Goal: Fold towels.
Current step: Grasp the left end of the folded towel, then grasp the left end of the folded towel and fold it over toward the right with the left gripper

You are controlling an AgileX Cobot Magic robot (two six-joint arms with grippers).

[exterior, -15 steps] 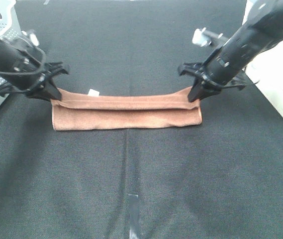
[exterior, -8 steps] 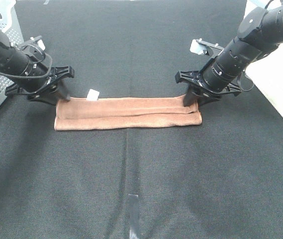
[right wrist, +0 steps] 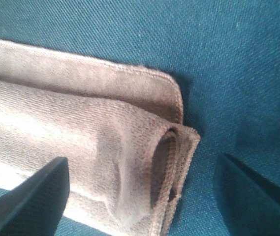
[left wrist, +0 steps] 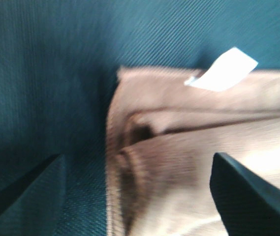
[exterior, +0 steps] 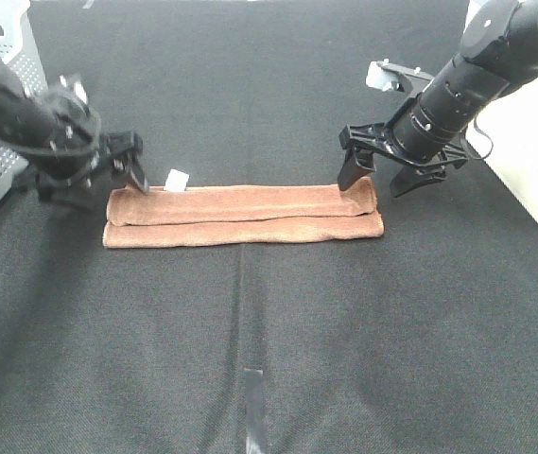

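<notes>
Straddling folded towel [exterior: 240,213] ends: left gripper [exterior: 94,186], right gripper [exterior: 374,183], jaws spread.

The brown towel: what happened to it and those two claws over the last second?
The left gripper and right gripper opened and let go of the towel's far edge, which settled flat onto the layer beneath. Both now hover open over its ends. The towel remains a long folded strip in place, its white tag unmoved.

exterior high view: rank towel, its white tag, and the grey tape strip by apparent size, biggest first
1. towel, by far the largest
2. grey tape strip, which lies nearer the camera, so it may look bigger than it is
3. white tag, the smallest
</notes>
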